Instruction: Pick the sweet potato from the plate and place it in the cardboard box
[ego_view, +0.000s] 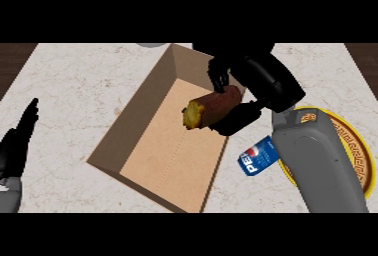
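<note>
My right robot hand (251, 80) is curled round the sweet potato (210, 107), fingers over the top and thumb underneath. The sweet potato is off the plate (353, 150) and held over the open cardboard box (136, 112), near the box's right wall. Its yellowish end points toward the middle of the box. I can't tell how high it sits above the box floor.

The box lies slantwise in the middle of the marble tabletop (74, 85), open side up. The plate is yellow with a patterned orange rim. It sits right of the box, mostly hidden under my grey right forearm (317, 165). A blue soda can (258, 156) lies on its side on the tabletop between the box and the plate, just beside the forearm.

My left robot hand (18, 140) rests at the left edge of the head view, fingers straight and up, holding nothing, well apart from the box.
</note>
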